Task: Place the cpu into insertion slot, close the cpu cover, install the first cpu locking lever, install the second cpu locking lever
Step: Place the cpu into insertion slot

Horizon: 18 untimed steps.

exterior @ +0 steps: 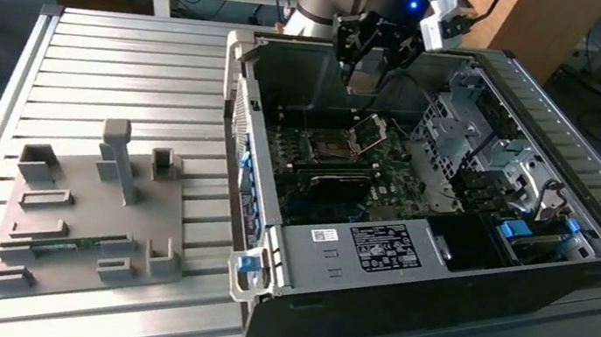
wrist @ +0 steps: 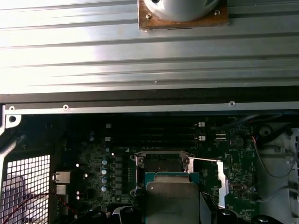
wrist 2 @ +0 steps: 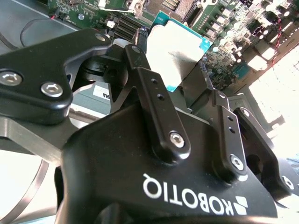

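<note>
My gripper (exterior: 367,65) hangs over the rear part of the open grey computer case (exterior: 405,263), above the motherboard. It is shut on the cpu (wrist 2: 175,51), a pale silvery square chip with a teal edge, pinched between the two black fingers (wrist 2: 154,93). In the first wrist view the cpu (wrist: 172,198) hovers just off the insertion slot (wrist: 161,163), whose dark centre is uncovered. The cpu cover (wrist: 220,179) stands swung open beside the socket; in the exterior view the cpu cover (exterior: 372,134) rises next to the insertion slot (exterior: 328,144).
Long black memory slots (wrist: 154,133) run beside the socket. Drive cages and cables (exterior: 479,158) crowd the exterior view's right of the case. A grey fixture plate (exterior: 94,210) with a memory stick lies on the slatted metal table (exterior: 115,63). A desk stands behind.
</note>
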{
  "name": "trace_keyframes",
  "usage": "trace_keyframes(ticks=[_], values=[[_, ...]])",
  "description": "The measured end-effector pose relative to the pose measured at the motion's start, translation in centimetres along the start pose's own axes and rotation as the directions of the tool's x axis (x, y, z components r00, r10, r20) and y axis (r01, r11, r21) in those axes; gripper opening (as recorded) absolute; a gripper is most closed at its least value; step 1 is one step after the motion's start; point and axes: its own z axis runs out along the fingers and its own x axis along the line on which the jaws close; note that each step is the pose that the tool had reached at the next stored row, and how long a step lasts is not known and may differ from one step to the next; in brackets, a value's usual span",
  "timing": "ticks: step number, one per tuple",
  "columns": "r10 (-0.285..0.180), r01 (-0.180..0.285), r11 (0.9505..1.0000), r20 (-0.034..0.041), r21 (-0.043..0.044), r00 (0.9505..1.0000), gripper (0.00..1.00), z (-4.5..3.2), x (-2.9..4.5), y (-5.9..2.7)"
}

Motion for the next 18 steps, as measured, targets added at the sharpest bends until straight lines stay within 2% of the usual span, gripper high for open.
trace_keyframes(ticks=[18], values=[[0.0,0.0,1.0,0.0001,-0.0002,1.0,0.54,0.36,0.02,-0.03]])
